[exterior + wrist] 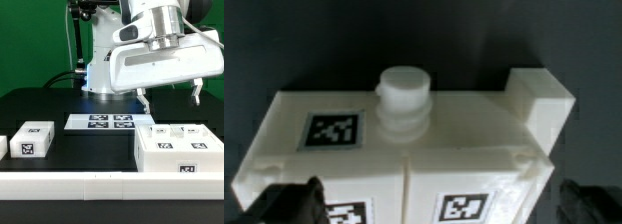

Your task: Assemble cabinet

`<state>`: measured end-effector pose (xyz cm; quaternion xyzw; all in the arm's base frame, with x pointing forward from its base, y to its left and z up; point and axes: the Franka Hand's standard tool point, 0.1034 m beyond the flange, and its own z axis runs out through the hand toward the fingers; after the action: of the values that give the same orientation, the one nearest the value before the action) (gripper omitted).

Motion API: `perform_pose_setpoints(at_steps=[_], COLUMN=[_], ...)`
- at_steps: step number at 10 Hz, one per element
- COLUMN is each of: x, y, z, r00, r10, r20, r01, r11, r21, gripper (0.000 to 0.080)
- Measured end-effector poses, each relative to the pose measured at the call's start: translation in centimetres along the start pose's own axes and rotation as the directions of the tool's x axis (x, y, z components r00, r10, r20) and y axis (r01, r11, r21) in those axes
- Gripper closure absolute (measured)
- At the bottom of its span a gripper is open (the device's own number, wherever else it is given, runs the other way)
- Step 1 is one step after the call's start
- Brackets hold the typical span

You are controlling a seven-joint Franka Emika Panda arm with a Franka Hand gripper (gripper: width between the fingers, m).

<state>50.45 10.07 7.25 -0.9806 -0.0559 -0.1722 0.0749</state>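
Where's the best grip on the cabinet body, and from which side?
Probably from straight above, fingers closing on the two flat opposite side walls of the cabinet body. It lies flat on the table, and the open gripper hangs over it, fingers toward either side. Stay clear of the round peg and corner block at one end. Whether the jaws span it is unclear.

A large white plastic box-shaped cabinet [402, 150] carries several black-and-white square tags [335, 128] and a short white peg sticking out sideways from one end. The gripper [438, 205] has its blurred dark fingertips [292, 203] wide apart, seemingly clear of it.
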Motion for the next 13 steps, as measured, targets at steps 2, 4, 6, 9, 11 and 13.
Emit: perform_pose_setpoints(at_steps=[2, 4, 6, 9, 11, 13], x=[0.0, -0.2, -1.7, -2.9, -2.9, -2.7], y=[-0.1, 0.2, 0.9, 1.7, 0.6, -0.6], z=[0.0, 0.2, 1.3, 3.5, 4.4, 4.6], r00=[1.0, 1.0, 0.997, 0.991, 0.991, 0.993], r10=[-0.002, 0.004, 0.074, 0.122, 0.131, 0.119], r20=[0.0, -0.003, -0.035, -0.051, -0.023, -0.022], r01=[0.002, -0.004, -0.074, -0.123, -0.131, -0.119], r11=[1.0, 1.0, 0.997, 0.992, 0.991, 0.993], r21=[0.002, -0.001, -0.017, -0.022, -0.014, -0.009], gripper=[0.0151, 0.0151, 0.0151, 0.0151, 0.0151, 0.0151])
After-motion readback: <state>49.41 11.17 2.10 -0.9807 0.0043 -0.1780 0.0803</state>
